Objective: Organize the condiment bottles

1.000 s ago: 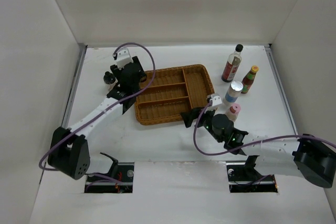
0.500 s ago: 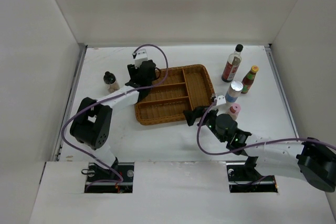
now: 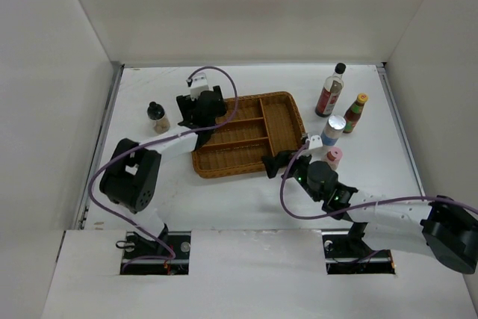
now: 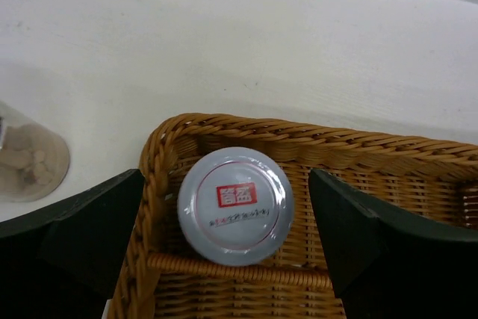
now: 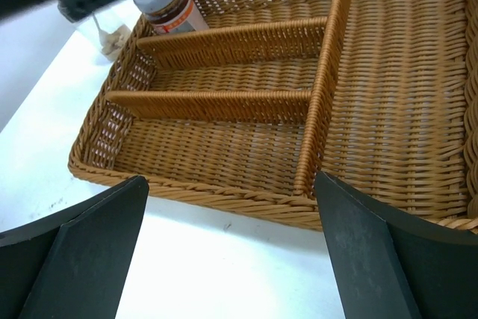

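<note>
Grey-lidded jar [image 4: 235, 205] between left gripper [image 4: 225, 183] jaws

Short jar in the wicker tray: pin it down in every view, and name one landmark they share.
Left wrist: short jar at centre, in the wicker tray's corner.
Right wrist: jar at top left, in the far compartment.
Top external: hidden beneath the left gripper.
Shared landmark: the tray's far-left corner.

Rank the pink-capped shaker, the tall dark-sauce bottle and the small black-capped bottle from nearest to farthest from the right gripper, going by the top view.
From the right gripper:
1. pink-capped shaker, close by on its right.
2. tall dark-sauce bottle, farther back on the right.
3. small black-capped bottle, far over on the left.
</note>
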